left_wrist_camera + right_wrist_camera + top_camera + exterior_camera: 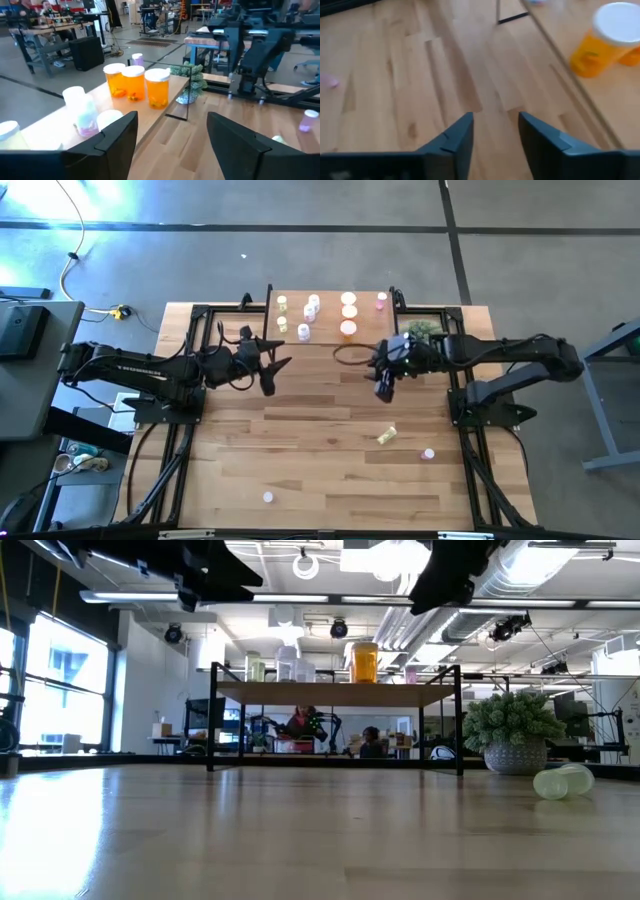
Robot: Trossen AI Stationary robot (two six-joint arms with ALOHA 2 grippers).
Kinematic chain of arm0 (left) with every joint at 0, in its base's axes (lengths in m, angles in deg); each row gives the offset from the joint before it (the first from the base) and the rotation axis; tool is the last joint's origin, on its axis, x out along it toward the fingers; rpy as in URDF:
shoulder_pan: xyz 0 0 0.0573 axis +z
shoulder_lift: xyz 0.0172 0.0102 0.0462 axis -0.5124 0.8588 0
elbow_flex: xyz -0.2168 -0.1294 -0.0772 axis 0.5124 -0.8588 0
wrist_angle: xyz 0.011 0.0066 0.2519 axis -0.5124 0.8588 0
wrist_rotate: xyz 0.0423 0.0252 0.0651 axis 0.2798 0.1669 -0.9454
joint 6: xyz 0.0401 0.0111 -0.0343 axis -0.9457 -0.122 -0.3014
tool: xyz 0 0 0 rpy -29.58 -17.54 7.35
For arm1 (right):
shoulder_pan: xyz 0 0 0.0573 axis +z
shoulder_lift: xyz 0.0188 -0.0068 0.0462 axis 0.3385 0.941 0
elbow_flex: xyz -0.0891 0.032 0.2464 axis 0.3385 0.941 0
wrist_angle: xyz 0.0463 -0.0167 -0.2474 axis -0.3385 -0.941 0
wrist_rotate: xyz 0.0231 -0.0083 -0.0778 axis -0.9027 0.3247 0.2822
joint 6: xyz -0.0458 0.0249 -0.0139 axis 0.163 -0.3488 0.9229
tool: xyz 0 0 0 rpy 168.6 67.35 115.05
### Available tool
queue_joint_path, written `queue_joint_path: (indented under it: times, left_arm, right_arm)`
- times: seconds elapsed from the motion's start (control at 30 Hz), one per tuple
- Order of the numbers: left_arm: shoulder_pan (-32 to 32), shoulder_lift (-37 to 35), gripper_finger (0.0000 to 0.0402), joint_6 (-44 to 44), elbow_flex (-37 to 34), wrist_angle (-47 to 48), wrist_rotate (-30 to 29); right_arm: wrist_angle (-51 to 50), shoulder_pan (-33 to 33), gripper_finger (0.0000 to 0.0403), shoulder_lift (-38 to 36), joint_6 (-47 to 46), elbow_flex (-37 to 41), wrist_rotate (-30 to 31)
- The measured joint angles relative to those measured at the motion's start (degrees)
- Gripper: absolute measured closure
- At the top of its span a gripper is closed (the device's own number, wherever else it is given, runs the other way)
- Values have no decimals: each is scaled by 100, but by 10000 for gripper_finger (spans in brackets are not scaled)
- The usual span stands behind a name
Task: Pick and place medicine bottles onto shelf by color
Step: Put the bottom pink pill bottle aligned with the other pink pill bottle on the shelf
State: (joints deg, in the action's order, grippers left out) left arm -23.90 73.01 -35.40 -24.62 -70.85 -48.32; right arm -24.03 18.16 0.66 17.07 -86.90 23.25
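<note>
1. Plank table (330,470); shelf (335,320) at its far edge carries most bottles (348,313).
2. Three bottles lie loose on the table's near half.
3. Left gripper (275,370) and right gripper (384,387), both fingers parted, empty, beside the shelf.
4. Room: concrete floor, desks, plant (512,730).

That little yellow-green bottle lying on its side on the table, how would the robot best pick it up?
Probably from straight above, pinching the yellow-green plastic pill bottle across its round body, near the middle. It lies tipped over on the wooden plank tabletop, so its sides are free while its cap points sideways. The right end effector, open and empty, is nearer to it.
</note>
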Motion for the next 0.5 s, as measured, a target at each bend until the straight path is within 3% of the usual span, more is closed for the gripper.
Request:
queue_joint_path:
  times: [0.23, 0.5]
  left_arm:
    - [-261, 0, 170, -29, 0, 83, 337]
    - [-641, 0, 172, -20, 0, 174, 822]
  right_arm:
    - [-71, 648, 196, 0, -470, 0, 68]
    - [-833, 1273, 191, 2, -2236, 92, 157]
